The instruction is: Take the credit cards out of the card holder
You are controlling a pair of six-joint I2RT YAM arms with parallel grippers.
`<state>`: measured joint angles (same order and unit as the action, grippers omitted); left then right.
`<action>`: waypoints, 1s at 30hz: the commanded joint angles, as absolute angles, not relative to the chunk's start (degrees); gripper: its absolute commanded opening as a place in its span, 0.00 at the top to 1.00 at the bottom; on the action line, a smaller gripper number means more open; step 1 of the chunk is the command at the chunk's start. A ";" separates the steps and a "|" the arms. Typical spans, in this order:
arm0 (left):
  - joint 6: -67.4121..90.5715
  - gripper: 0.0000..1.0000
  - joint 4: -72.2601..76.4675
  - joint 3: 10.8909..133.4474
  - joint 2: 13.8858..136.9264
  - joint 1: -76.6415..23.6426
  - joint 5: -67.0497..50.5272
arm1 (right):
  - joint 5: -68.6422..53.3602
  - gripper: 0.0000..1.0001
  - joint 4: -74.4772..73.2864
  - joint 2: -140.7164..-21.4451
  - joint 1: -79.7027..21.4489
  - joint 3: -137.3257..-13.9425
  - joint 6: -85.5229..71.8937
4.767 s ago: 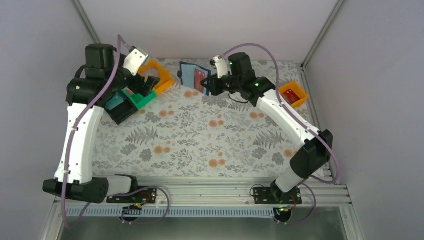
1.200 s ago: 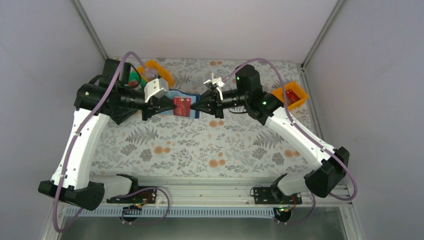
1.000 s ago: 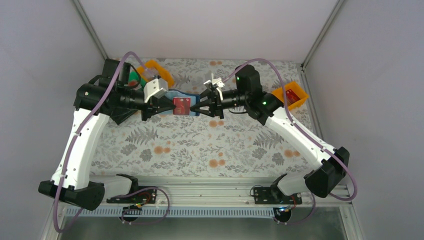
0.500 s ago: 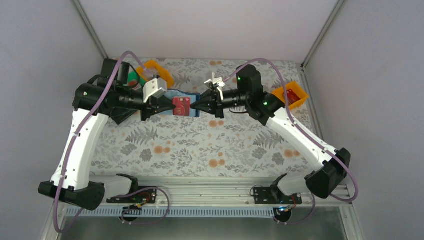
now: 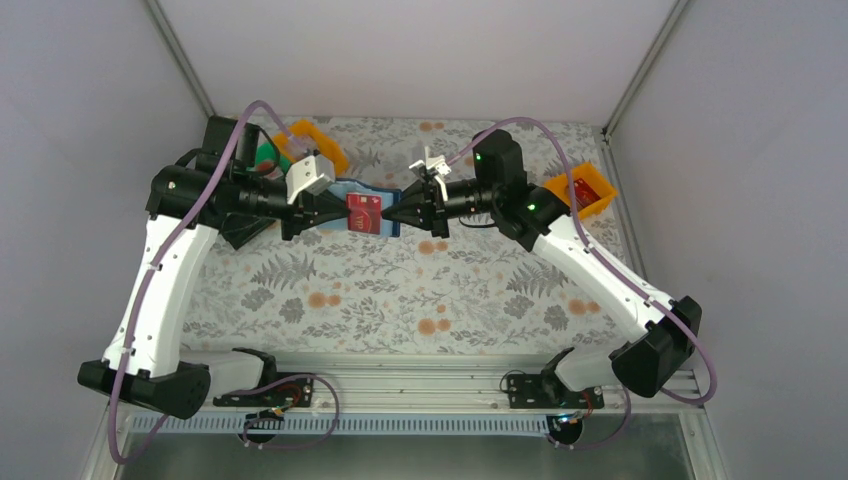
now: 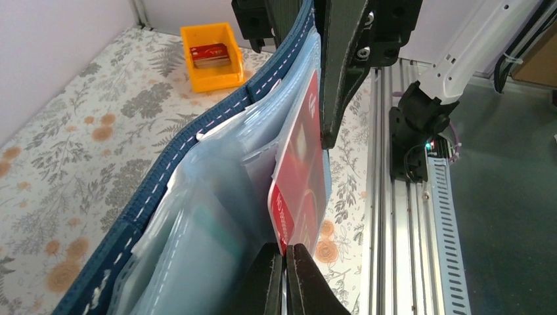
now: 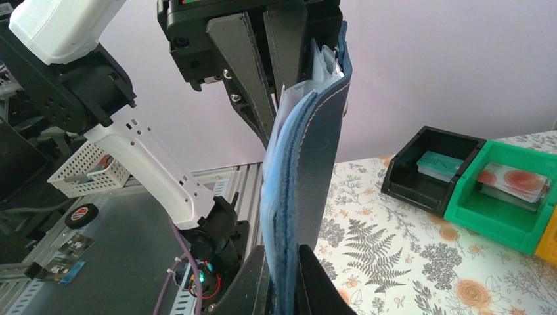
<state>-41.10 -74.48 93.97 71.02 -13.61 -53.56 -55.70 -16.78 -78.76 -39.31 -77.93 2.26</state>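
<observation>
Two claws meet in mid-air over the far half of the flowered surface (image 5: pixel 400 290), with the card holder (image 6: pixel 197 154) stretched open between them and clear of the cloth. The left claw (image 6: pixel 284 279) has its fingers pressed together on the near corner of a red credit card (image 6: pixel 299 177), which stands partly out of a pale blue inner pocket. The right claw (image 7: pixel 284 282) is clamped on the opposite end of the holder, gripping its navy stitched outer edge along with the pocket layers behind it. From above, the holder lies level between the two fingertips, the red card facing up.

Four bins sit on the surface. An orange bin (image 5: pixel 585 195) near the right edge holds a red card. On the left side are a second orange bin (image 5: pixel 318 140), a green bin (image 7: pixel 509 216) with a pale card (image 7: pixel 515 180) marked by reddish blotches, and a black bin (image 7: pixel 407 174) with a teal card (image 7: pixel 437 164) inside
</observation>
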 commanded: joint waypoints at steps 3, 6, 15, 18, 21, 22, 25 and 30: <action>-42.07 0.98 -74.11 95.81 70.19 -13.12 -53.75 | -56.46 0.96 -18.07 -76.21 -39.02 -78.97 4.45; -42.28 0.98 -74.47 95.72 69.94 -13.06 -53.04 | -56.75 0.96 -18.17 -75.91 -38.36 -78.70 4.31; -42.16 0.98 -73.31 94.74 70.63 -13.03 -55.72 | -58.89 0.96 -19.20 -76.84 -38.38 -79.29 4.57; -39.92 0.84 -71.27 94.22 71.73 -13.01 -57.92 | -59.68 0.96 -19.12 -77.06 -38.33 -79.50 4.50; -40.04 0.82 -71.35 93.83 73.10 -13.03 -58.95 | -59.76 0.96 -19.07 -77.07 -38.32 -79.71 4.48; -40.11 0.82 -71.30 93.65 73.40 -13.01 -58.56 | -59.72 0.96 -19.12 -77.01 -38.32 -79.72 4.54; -40.83 0.83 -71.44 93.33 73.65 -13.01 -59.44 | -59.89 0.96 -19.47 -76.81 -38.32 -79.69 4.78; -44.62 0.97 -74.97 94.70 73.52 -13.08 -63.32 | -59.38 0.96 -19.53 -76.46 -38.32 -79.51 4.75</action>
<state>-40.58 -72.79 93.67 73.84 -13.26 -58.48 -57.45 -19.77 -78.13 -38.52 -77.93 3.77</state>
